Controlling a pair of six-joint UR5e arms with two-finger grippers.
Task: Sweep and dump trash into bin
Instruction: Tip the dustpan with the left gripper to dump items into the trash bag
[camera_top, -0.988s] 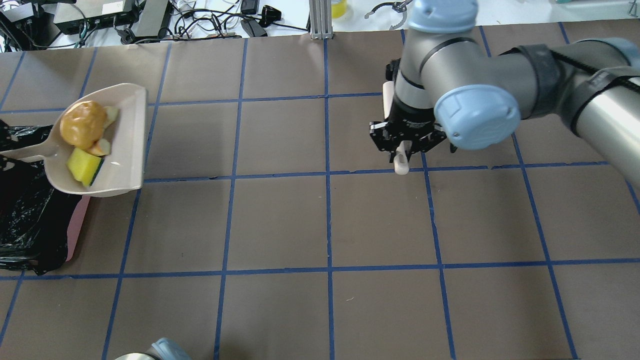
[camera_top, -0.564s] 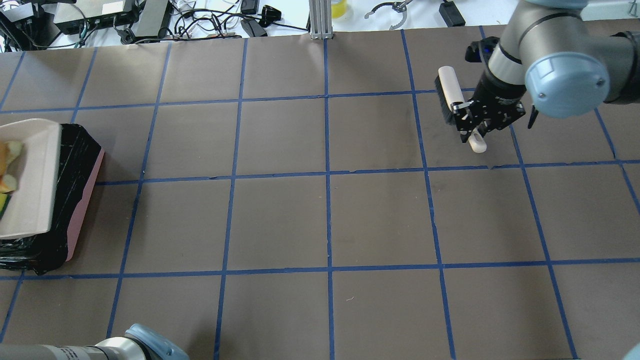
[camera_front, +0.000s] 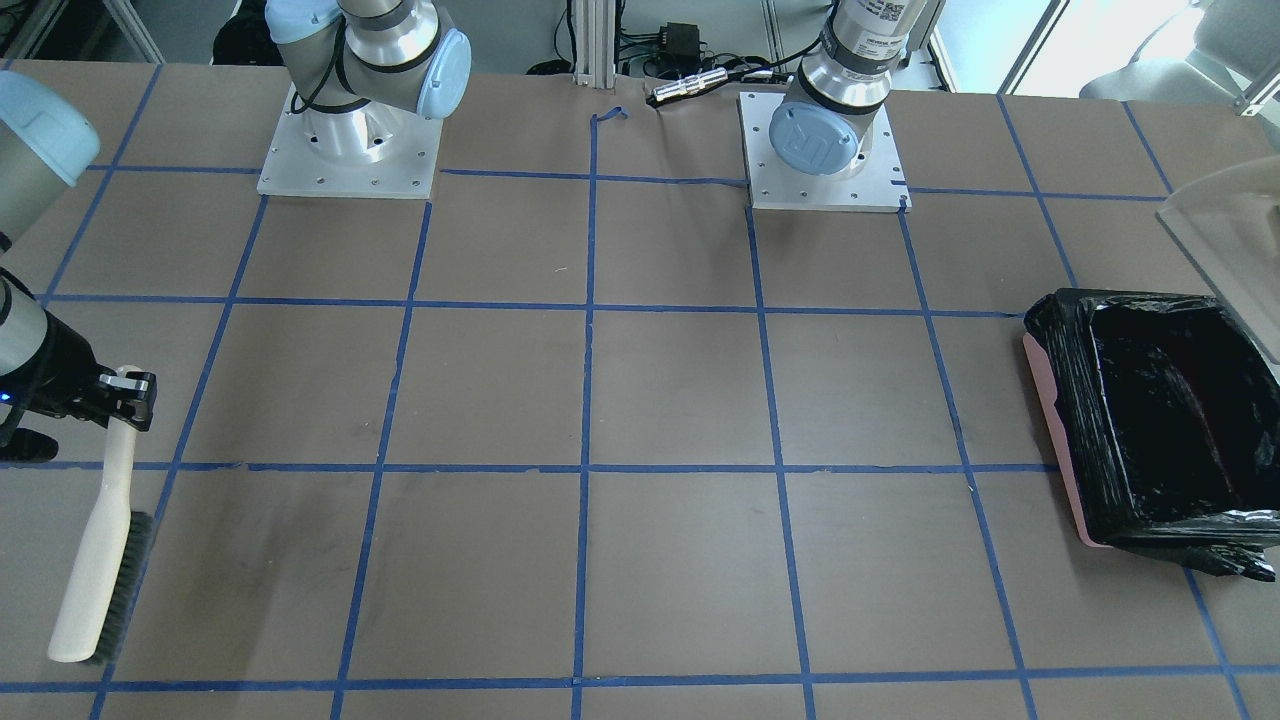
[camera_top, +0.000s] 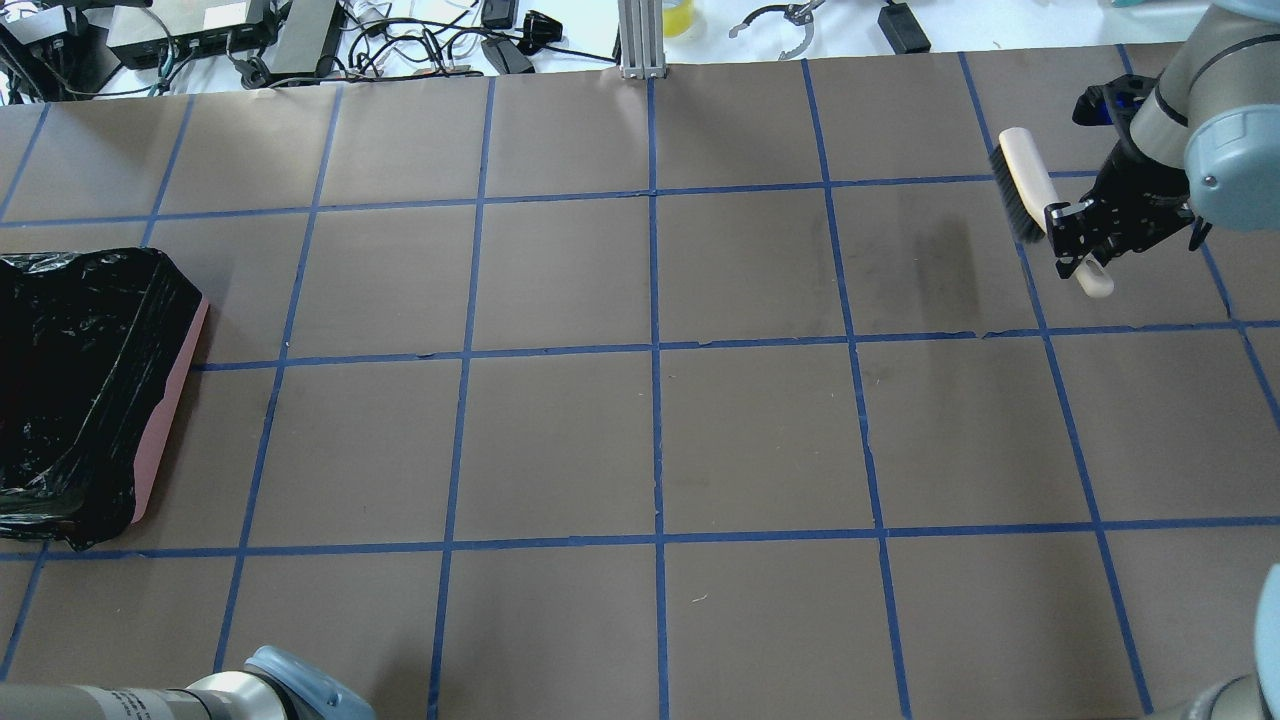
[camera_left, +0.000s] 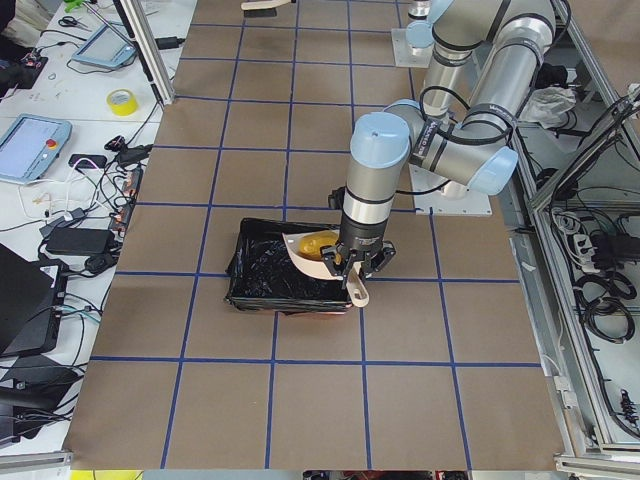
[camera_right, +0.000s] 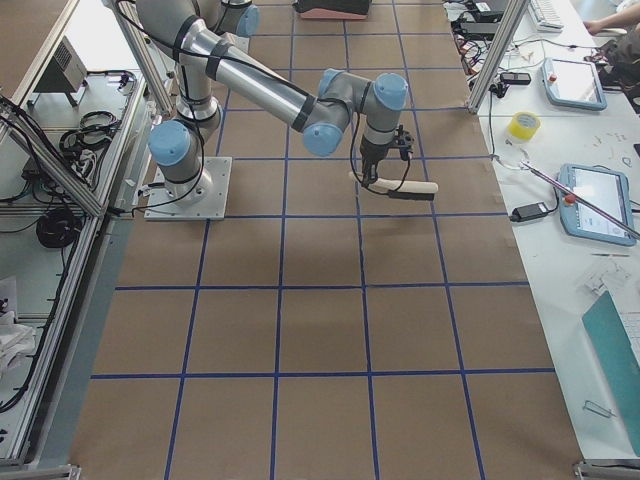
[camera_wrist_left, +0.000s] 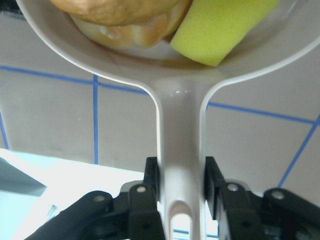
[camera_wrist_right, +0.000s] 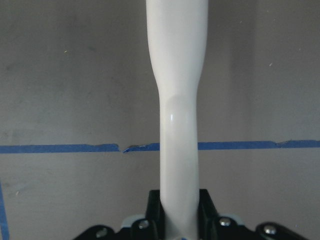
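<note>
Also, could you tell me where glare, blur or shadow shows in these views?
Overhead exterior: the bin shows white glints on its glossy liner, and a shadow lies on the table beside the brush. Exterior front-facing: the dustpan at the edge looks smeared and see-through, probably motion blur. Left wrist: the left gripper is out of focus. Right wrist: a highlight on the brush handle.

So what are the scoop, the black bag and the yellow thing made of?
The scoop looks like smooth, shiny beige plastic: light glints on its handle. The black bag seems to be thin glossy plastic film, crinkled with bright highlights. The yellow thing looks like soft sponge or foam, matte with flat cut faces, but I can't be sure.
</note>
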